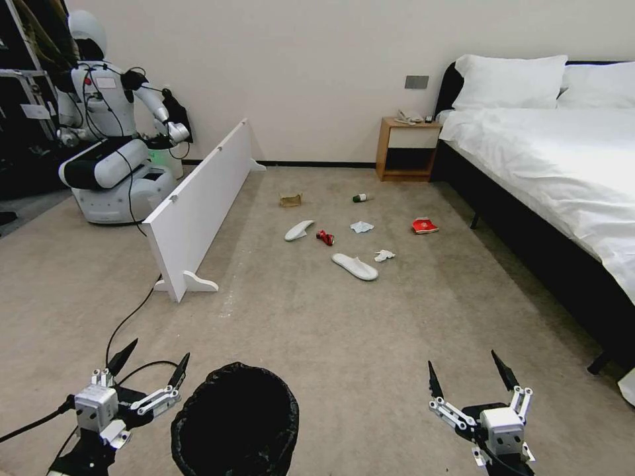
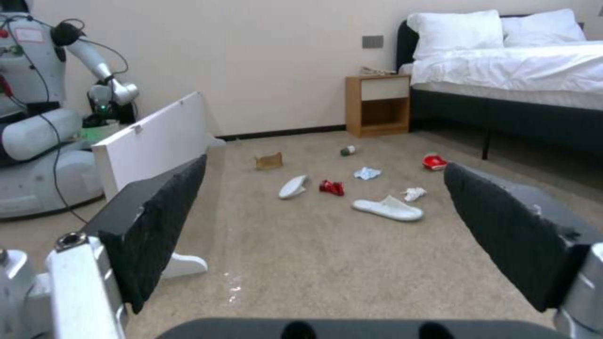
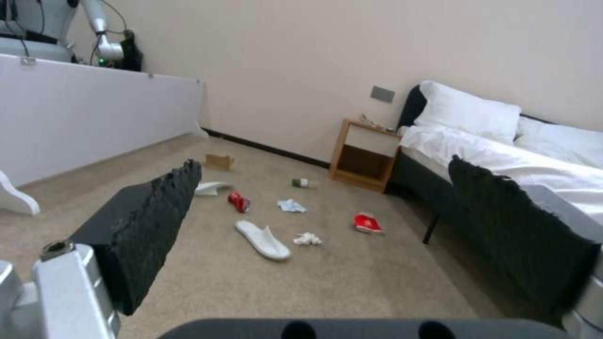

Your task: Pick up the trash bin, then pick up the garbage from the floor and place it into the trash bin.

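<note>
The bed (image 1: 542, 165) stands well ahead of the right claw (image 1: 473, 377), on its outer side. The trash bin (image 1: 235, 420) sits on the carpet just beside the left claw (image 1: 151, 367), between both claws. Both claws hang low with fingers spread wide, empty. The garbage (image 1: 355, 266) lies scattered on the floor well ahead of them.

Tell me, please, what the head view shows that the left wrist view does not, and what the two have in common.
Head view alone: the trash bin on the carpet between the open left end effector and the open right end effector, close beside the left one.

Left wrist view alone: the left end effector's black pads up close.

Both: the slippers, red can, red packet, white board, nightstand and bed.
</note>
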